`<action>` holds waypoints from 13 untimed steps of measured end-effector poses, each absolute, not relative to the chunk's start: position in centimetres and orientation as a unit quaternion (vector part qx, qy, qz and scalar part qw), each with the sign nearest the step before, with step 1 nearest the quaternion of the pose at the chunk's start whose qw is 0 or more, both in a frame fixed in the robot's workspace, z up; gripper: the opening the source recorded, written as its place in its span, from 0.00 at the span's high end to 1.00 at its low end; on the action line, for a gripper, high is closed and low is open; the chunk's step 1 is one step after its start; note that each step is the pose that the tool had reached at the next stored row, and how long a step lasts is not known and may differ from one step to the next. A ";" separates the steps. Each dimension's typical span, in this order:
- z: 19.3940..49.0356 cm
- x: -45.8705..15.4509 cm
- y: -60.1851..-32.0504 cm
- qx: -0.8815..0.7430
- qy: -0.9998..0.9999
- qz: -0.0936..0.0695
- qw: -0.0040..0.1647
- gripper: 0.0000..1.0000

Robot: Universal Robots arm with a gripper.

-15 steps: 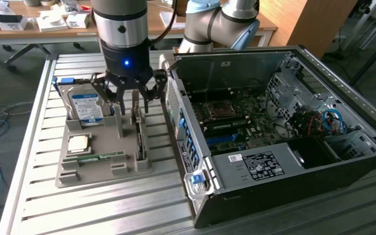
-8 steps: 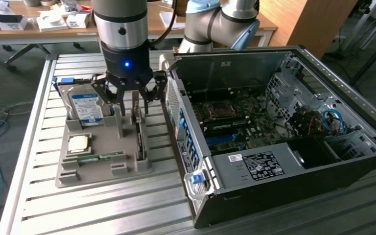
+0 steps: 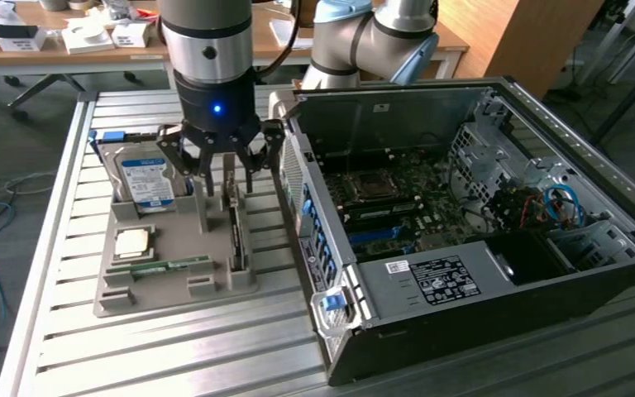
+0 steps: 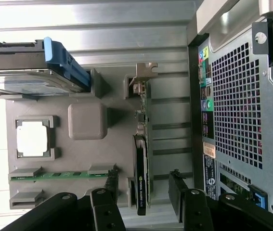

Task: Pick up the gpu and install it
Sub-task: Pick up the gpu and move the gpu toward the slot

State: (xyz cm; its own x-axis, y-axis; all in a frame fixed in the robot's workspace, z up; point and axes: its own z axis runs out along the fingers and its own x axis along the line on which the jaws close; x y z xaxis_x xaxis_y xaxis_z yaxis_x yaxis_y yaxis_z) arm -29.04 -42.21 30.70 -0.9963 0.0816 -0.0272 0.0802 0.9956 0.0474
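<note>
**Open jaws hang over the gpu, which stands on edge in its tray.**
On the slatted worktop point(image 3: 130, 356), beside the open computer case point(image 3: 406, 107), the grey tray point(image 3: 130, 298) holds the gpu point(image 4: 141, 144) upright in a slot along its case-side edge. The card's long axis runs along that edge. The gripper point(image 3: 221, 186) hangs just above it, jaws wide apart and empty. One jaw stands off each flat face, so the card lies straight below, between them.
</note>
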 end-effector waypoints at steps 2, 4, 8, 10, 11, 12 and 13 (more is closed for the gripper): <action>30.6 -29.0 -42.2 0.041 0.999 0.023 0.015 0.45; 30.4 -29.0 -42.2 0.041 0.999 0.023 0.015 0.45; 30.0 -29.0 -42.2 0.041 0.999 0.023 0.015 0.45; 29.9 -29.0 -42.2 0.041 0.999 0.023 0.015 0.45; 29.8 -29.0 -42.2 0.041 0.999 0.023 0.015 0.45; 29.7 -29.0 -42.2 0.042 0.999 0.023 0.015 0.45; 29.6 -29.0 -42.2 0.042 0.999 0.023 0.015 0.45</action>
State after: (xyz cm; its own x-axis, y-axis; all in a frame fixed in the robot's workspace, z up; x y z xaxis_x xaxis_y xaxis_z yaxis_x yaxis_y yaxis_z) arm -29.03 -42.21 29.62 -0.9961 0.0841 -0.0273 0.0828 0.9955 0.0470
